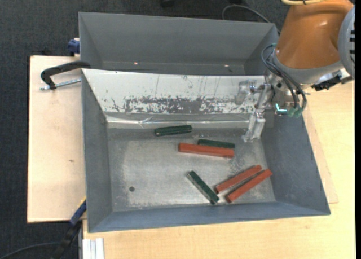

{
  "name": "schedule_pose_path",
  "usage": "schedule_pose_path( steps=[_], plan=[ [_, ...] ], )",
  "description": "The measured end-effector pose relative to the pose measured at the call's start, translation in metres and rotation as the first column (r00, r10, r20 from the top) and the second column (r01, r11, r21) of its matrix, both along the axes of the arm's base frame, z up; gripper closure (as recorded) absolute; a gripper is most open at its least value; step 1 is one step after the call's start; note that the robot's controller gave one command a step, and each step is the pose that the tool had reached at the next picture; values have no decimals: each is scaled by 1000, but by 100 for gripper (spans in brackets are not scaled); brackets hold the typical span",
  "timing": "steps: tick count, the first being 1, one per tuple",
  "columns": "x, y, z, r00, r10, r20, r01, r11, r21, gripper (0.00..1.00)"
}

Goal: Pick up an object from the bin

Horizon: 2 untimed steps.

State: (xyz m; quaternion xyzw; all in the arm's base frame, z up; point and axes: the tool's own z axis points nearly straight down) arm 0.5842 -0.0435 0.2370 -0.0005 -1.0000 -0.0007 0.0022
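My gripper (254, 130) hangs at the bin's right side, near the back wall, with its metal fingers pointing down and nothing seen between them. Just below and left of it lie a red bar (206, 150) and a dark green bar (217, 143), side by side. Farther toward the front right, two red bars (243, 183) lie close together at a slant.
A dark green bar (173, 131) lies near the back wall at the middle. Another dark green bar (203, 187) lies slanted at the front, touching the red pair's lower end. The left quarter of the bin floor is bare.
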Motion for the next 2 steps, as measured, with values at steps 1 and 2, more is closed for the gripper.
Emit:
schedule_pose_path(
  steps=[1, 2],
  plan=[
    [1, 40, -171, 991, -130, -2, 130, 991, 1, 0],
    [-1, 43, -134, 985, -174, 12, 174, 985, 1, 0]
  ],
)
